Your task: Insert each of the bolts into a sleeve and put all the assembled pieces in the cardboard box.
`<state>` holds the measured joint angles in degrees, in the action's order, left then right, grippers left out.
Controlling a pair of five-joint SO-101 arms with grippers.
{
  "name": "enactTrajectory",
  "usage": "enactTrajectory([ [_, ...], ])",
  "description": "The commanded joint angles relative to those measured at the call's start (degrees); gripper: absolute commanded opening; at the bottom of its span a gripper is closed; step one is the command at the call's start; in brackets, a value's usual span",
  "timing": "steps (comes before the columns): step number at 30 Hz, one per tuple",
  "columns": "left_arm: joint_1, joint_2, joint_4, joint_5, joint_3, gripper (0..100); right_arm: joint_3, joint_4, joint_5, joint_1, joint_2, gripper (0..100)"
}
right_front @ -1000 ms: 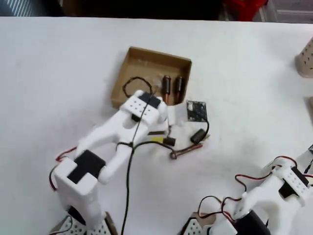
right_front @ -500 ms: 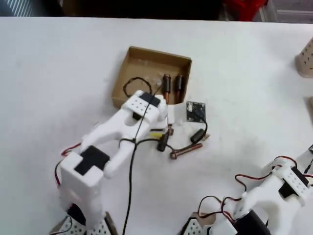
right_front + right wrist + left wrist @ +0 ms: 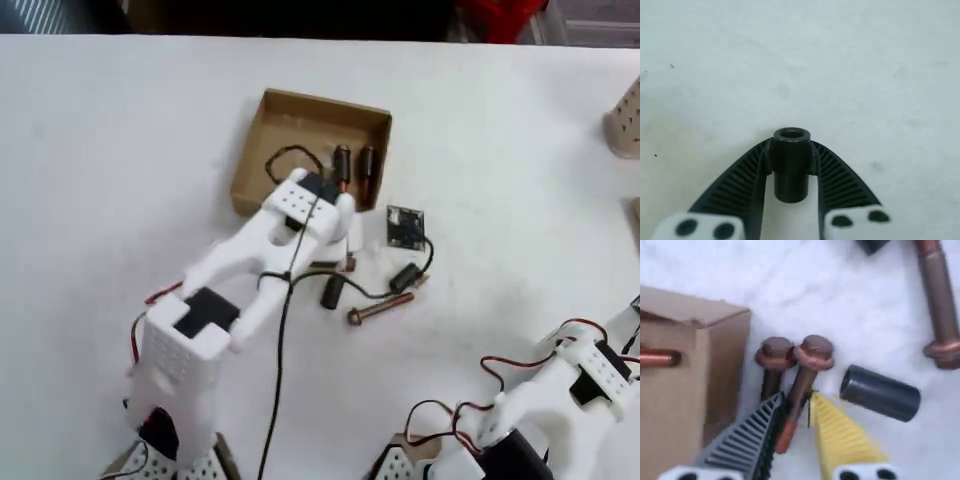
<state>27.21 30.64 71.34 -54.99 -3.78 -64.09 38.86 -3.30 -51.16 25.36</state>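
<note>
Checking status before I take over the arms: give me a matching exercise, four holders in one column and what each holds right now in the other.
Holders:
1. left gripper
2. right gripper
3. cardboard box
4. table

Contents:
a. black sleeve, standing upright between the fingers
b. two assembled pieces, side by side
c. copper bolt, pinched by its shank
d. loose sleeve, lying on its side

Pairs: 1-c, 2-a, 3-b, 4-d.
</note>
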Motion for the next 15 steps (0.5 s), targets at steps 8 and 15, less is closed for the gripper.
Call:
enactTrajectory([
  [8,0.66,-3.12,0.44,27.60,5.10,11,0.26,-0.66,-0.79,0.84,2.15,1.7],
  [15,-5.85,-3.56,0.35,45.36,5.10,11,0.26,-0.66,-0.79,0.84,2.15,1.7],
])
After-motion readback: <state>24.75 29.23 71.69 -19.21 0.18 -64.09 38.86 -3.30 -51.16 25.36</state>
